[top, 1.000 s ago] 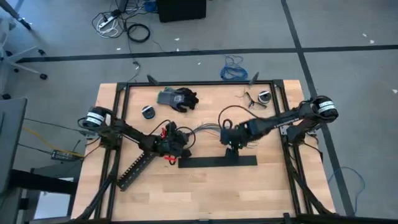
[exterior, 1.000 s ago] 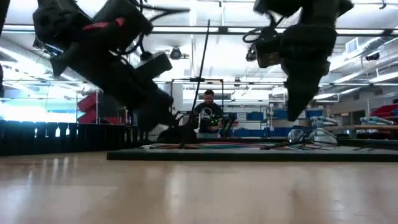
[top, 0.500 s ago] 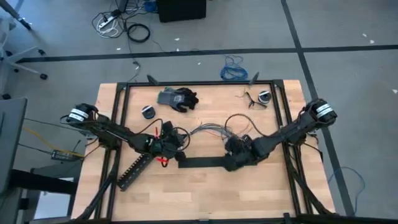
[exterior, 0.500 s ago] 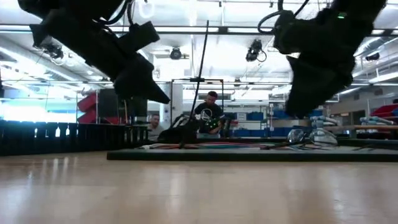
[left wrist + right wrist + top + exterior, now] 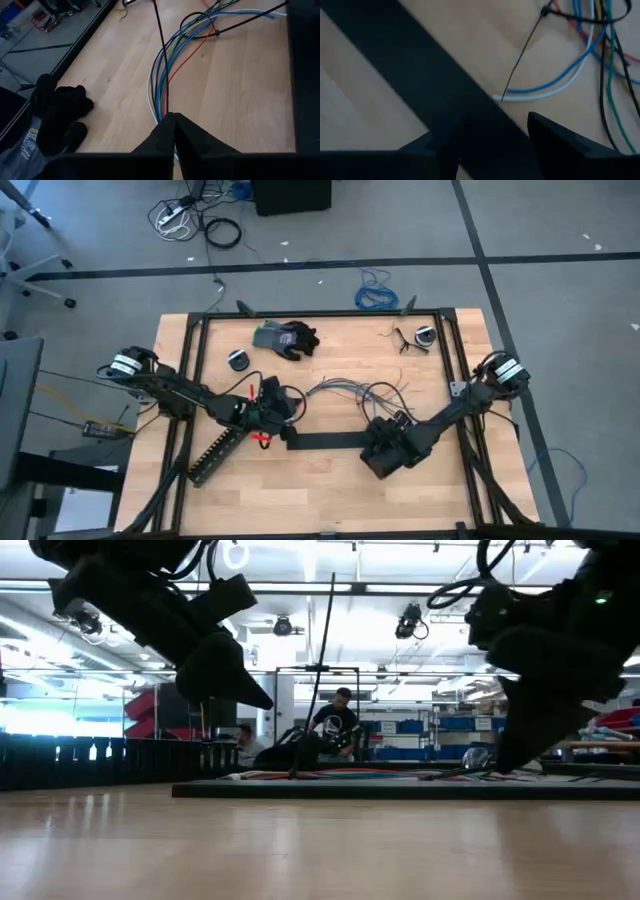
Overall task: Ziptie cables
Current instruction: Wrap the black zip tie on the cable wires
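Observation:
The cables [image 5: 350,392] lie loose on the wooden table, seen close as blue, green, white and red wires [image 5: 167,75]. One thin black ziptie [image 5: 220,30] is looped around them, its tail [image 5: 520,57] lying free. My left gripper [image 5: 285,414] is at the bundle's left end, shut on nothing, clear of a second ziptie [image 5: 160,55]. My right gripper [image 5: 384,452] is open above the wide flat black bar [image 5: 420,85], nearer the table's near edge than the cables, with nothing between its fingers. My left gripper holds nothing between its two shut fingertips. The fingers come nearly level from the table's left. The straight ziptie stands upright from the cables.
Dark work gloves [image 5: 287,338] lie at the table's far side, and a slotted black duct [image 5: 215,452] lies at the near left. Small tools [image 5: 415,338] sit at the far right. The flat black bar [image 5: 320,442] lies between the grippers. People sit in the room beyond [image 5: 335,725].
My right gripper has left the cables and drawn back toward the table's near edge, past the flat black bar. My left gripper rose a little early in the second and has since kept still.

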Controlling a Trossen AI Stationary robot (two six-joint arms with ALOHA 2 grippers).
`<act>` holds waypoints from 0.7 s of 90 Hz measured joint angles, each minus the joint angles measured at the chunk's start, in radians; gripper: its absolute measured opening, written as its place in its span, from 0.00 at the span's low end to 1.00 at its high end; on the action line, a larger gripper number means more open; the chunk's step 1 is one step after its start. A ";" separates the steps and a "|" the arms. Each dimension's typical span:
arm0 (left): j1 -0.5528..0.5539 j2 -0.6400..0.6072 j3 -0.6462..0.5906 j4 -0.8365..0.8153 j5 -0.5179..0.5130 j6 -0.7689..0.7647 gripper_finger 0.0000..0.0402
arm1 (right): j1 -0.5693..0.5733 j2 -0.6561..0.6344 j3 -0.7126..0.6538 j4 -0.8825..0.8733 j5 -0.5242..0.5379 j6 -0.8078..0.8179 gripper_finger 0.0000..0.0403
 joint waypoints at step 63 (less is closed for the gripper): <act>0.000 0.000 0.000 -0.023 0.008 -0.001 0.00 | -0.131 0.002 0.000 0.008 -0.100 -0.196 0.05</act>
